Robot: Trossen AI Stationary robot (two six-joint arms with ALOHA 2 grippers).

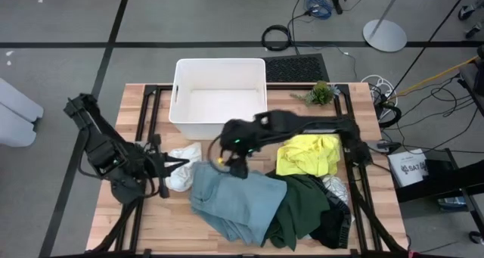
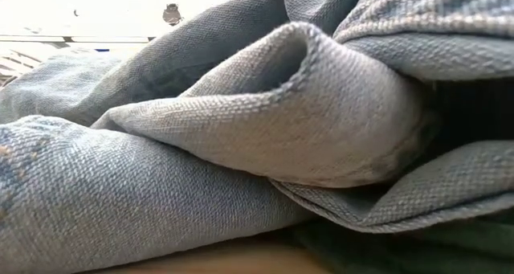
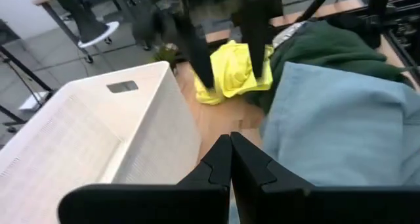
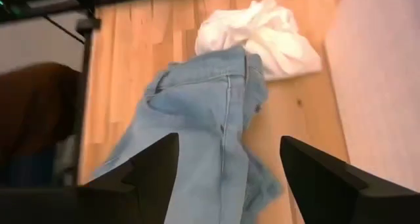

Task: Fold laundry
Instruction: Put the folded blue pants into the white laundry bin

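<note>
Six cloth pieces can be counted on the wooden table (image 1: 144,99). One light blue garment (image 1: 231,201) is spread at the front centre, and one small white cloth (image 1: 181,167) is bunched just beside its left edge. One bright yellow garment (image 1: 308,155) is lying right of centre, with one dark green garment (image 1: 302,209) in front of it, overlapped by the blue one on its left side. One black piece (image 1: 333,229) is seen at the front right, touching the green, and one grey-white patterned piece (image 1: 335,188) is tucked between the green and the table's right rail. One white plastic tub (image 1: 219,97) is placed at the back centre, and one small green plant (image 1: 321,92) is set to its right.

Two arms are in view. The right arm is stretched leftward across the table, in front of the tub, and the right gripper (image 1: 234,162) is held above the upper edge of the blue garment; its jaws are released and spread wide, with nothing between them, and the blue fabric is seen below them in the right wrist view. The left arm is folded at the table's left side, and the left gripper (image 3: 231,159) is pointed toward the centre with its jaws clenched together on nothing.
</note>
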